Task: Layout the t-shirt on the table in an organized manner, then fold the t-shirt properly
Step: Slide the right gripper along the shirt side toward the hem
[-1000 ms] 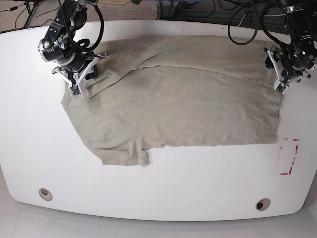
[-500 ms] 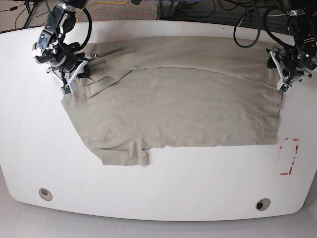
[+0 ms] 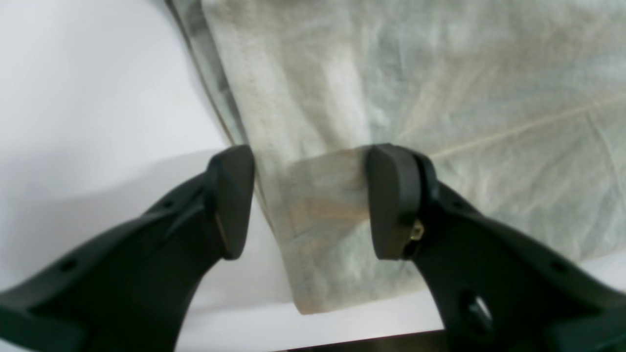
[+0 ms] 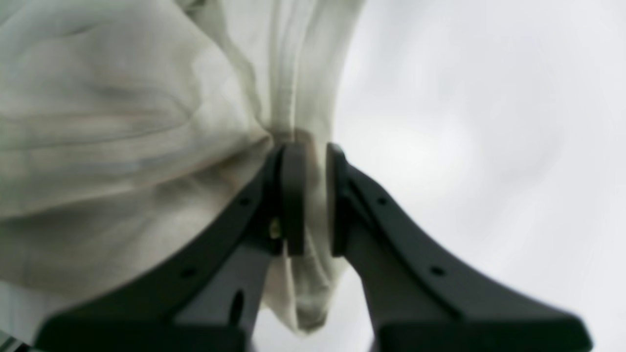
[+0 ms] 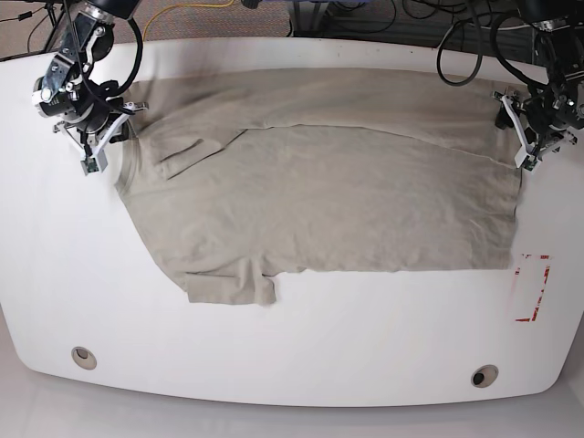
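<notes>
Both arms are black, jointed, with loops of black cable running off the far edge. Each wrist carries a white bracket. The left gripper [image 3: 310, 205] and right gripper [image 4: 315, 195] have matte black curved fingers with small round holes.

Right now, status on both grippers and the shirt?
Right gripper shut on t-shirt edge. Left gripper open, straddling the hem corner. Shirt mostly spread on table. Nothing in the way.

Left gripper [image 3: 310, 203] jaws spread wide; right gripper [image 4: 313, 200] jaws nearly closed, pinching.
</notes>
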Motion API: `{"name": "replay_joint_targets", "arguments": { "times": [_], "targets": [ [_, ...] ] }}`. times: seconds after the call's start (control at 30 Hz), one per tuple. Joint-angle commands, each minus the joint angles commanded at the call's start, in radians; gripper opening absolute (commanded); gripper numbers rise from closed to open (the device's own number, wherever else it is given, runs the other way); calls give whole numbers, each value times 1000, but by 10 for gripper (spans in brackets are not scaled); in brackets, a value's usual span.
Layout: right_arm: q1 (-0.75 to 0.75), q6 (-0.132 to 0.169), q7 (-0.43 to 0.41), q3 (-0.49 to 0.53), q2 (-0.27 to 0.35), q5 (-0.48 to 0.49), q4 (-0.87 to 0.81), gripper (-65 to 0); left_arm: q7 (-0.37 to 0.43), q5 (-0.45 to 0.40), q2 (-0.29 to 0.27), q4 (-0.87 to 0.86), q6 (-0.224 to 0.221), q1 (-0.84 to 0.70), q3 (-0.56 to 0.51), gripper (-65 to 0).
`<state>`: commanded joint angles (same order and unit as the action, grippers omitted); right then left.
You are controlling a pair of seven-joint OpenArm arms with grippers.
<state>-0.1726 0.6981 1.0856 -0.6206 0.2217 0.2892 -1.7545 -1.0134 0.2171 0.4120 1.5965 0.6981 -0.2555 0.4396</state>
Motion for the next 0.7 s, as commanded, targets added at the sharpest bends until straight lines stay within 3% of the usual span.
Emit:
{"name": "replay_joint_targets", "arguments": {
  "times": [0.13, 0.3, 0.43, 0.5, 0.6, 0.7],
  "targets": [
    [0, 0, 21, 2, -5, 0, -63, -587, -2, 3, 0, 38, 0, 3, 0, -304],
    [52, 0, 78, 3, -52, -6, -121, -569, -2, 5, -2, 103, 0, 9, 0, -301],
    [100, 0, 86, 3, -58, -8, -118, -458, -21, 5, -5, 149, 0, 46, 3, -300],
    [133, 0, 86, 3, -60, -8, -92, -357, -52, 6, -6, 167, 0, 68, 11, -300],
    [187, 0, 83, 5, -64, -8, -51, -258, -80, 6, -15, 181, 0, 107, 20, -299],
    [252, 0, 80, 5, -60, -8, 23, -219, -101, 6, -44, 186, 0, 155, 44, -294]
  ]
}}
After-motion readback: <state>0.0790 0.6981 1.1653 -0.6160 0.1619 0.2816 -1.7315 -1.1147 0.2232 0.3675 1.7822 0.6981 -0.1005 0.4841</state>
